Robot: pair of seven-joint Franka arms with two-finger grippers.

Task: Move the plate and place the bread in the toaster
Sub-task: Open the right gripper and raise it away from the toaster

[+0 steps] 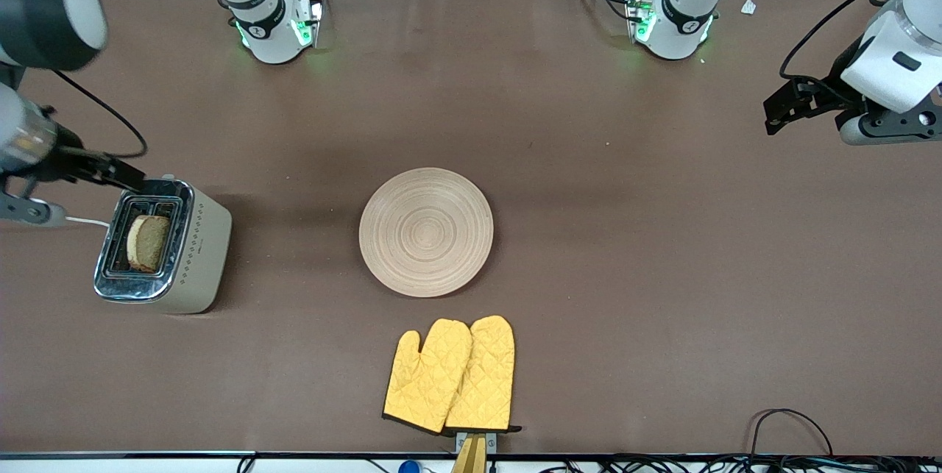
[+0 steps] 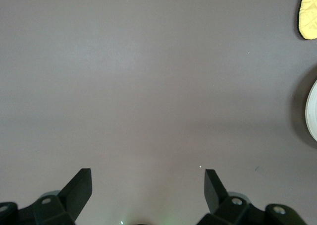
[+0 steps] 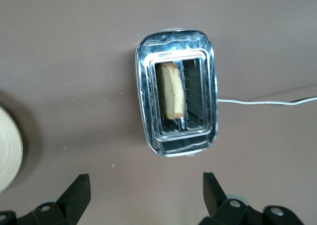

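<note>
The cream toaster stands toward the right arm's end of the table. The brown bread stands upright in one of its slots. The right wrist view looks down on the toaster, the bread and an edge of the plate. The light-wood plate lies empty mid-table. My right gripper hovers open and empty high above the table, well clear of the toaster. My left gripper hangs open and empty over bare table at the left arm's end.
Two yellow oven mitts lie nearer the front camera than the plate; one tip shows in the left wrist view. The toaster's white cord runs off toward the table's end. Cables lie along the front edge.
</note>
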